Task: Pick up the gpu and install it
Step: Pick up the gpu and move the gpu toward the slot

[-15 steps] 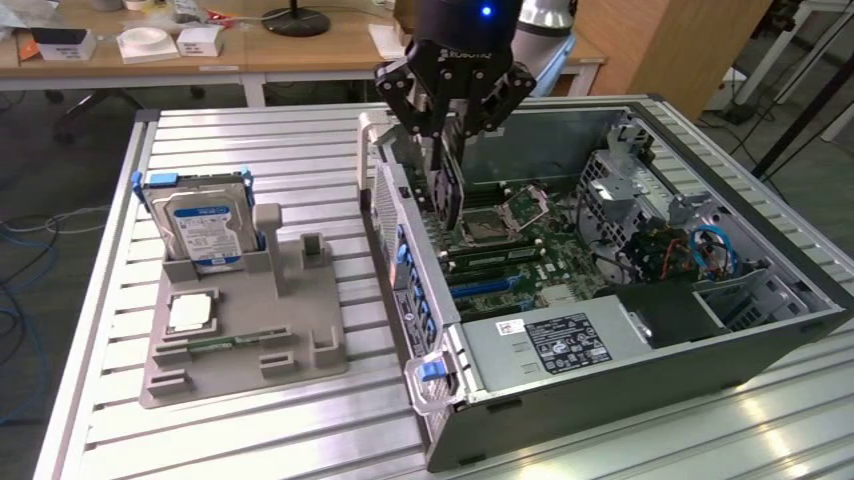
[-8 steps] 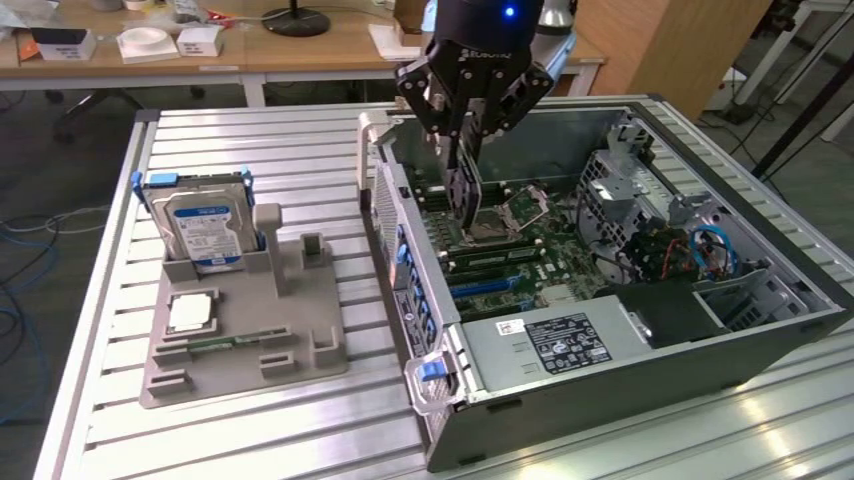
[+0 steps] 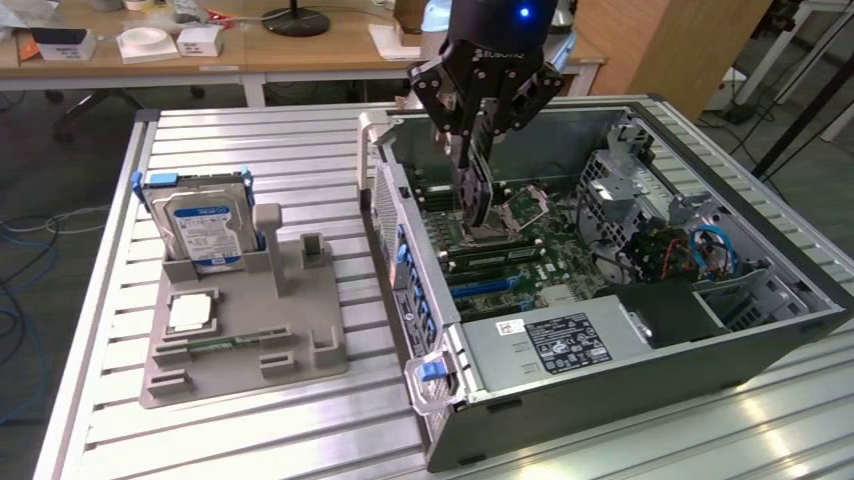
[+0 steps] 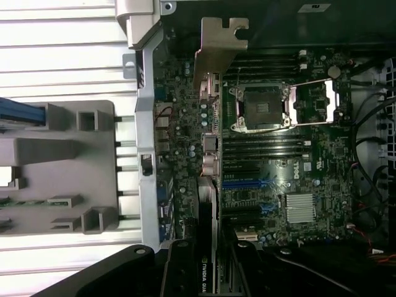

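Exterior view: black end effector (image 3: pixel 475 135) clamps the thin, flat gpu (image 3: pixel 475 195) upright.

Arm (image 3: pixel 489 18) hanging down from above, gripper (image 3: pixel 471 165) vertical, jaws clamped on the gpu (image 4: pixel 219 46)

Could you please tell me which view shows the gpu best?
The wrist view: the gpu runs edge-on, with its silvery bracket and label visible. The exterior view shows a thin dark strip held in the gripper.

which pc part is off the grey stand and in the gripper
The gpu, the thin dark card held on edge by the gripper over the case; the hard drive, processor and memory stick sit on the stand.
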Controlling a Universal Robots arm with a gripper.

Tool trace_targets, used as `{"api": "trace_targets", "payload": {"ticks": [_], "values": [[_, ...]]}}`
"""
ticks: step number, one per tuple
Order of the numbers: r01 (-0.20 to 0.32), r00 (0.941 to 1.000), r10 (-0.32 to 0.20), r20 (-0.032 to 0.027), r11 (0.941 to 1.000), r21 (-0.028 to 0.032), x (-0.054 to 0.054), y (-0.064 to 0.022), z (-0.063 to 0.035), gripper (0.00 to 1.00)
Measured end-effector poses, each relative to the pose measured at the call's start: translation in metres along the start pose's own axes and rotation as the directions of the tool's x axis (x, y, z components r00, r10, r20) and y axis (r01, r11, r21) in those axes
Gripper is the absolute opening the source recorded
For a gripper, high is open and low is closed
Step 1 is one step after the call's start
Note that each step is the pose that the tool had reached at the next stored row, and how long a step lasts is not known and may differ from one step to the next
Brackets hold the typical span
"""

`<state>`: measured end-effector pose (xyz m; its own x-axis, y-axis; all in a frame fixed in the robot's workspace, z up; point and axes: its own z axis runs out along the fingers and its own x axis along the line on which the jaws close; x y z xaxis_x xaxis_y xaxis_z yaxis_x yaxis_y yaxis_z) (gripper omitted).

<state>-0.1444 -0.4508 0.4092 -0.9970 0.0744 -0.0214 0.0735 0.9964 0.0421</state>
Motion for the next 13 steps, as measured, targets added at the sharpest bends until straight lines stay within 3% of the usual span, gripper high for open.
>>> {"api": "trace_targets", "payload": {"ticks": [13], "values": [[0.0, 1.0, 0.0, 0.0001, 1.0, 0.0, -0.025, 0.0018, 0.0007, 0.26]]}}
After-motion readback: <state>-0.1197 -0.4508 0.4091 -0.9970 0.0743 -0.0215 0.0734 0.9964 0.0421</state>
